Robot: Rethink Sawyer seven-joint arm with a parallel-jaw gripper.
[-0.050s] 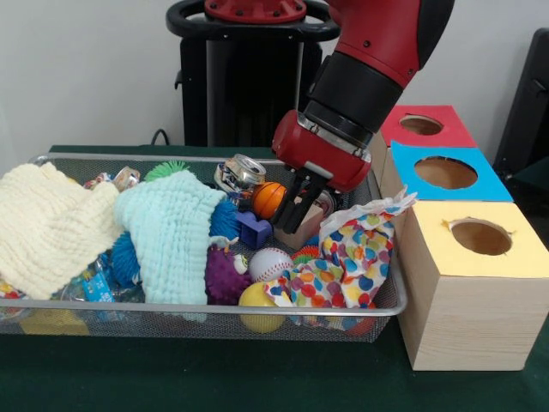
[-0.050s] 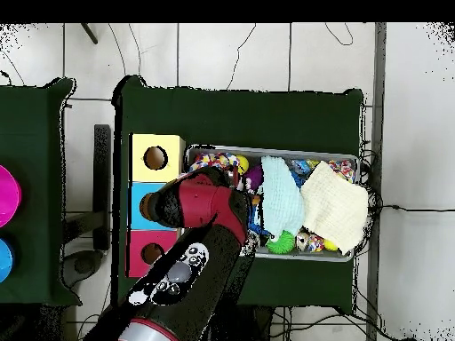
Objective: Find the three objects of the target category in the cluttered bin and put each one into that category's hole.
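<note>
Green cloth [image 1: 214, 378] covers the table, and on it sits a wire mesh bin [image 1: 197, 309] full of clutter, with three wooden boxes in a row at its 3 o'clock side in the front view: a yellow-topped box [image 1: 476, 283] nearest the camera, a blue-topped box [image 1: 446, 174] behind it and a red-topped box [image 1: 426, 126] farthest, each with a round hole in its top. Reaching down from 12 o'clock, the red arm [image 1: 377, 60] holds its gripper [image 1: 296, 215] low inside the bin, its dark fingers [image 1: 303, 206] spread a little apart and pinching nothing, their tips just over a pale wooden block [image 1: 300, 232]. At 9 o'clock of the tips, touching close, lie an orange ball [image 1: 268, 199] and a blue block [image 1: 254, 230]; a crushed can [image 1: 238, 174] lies at 10 o'clock. At 6 o'clock rest a baseball [image 1: 270, 263], a purple spiky ball [image 1: 225, 276] and a yellow ball [image 1: 260, 307]. A polka-dot cloth [image 1: 356, 257] drapes over the bin's 3 o'clock end, a mint cloth [image 1: 171, 236] covers the middle and a cream cloth [image 1: 47, 227] the 9 o'clock end. From overhead the arm hides the gripper, and the boxes stand at 9 o'clock of the bin
</note>
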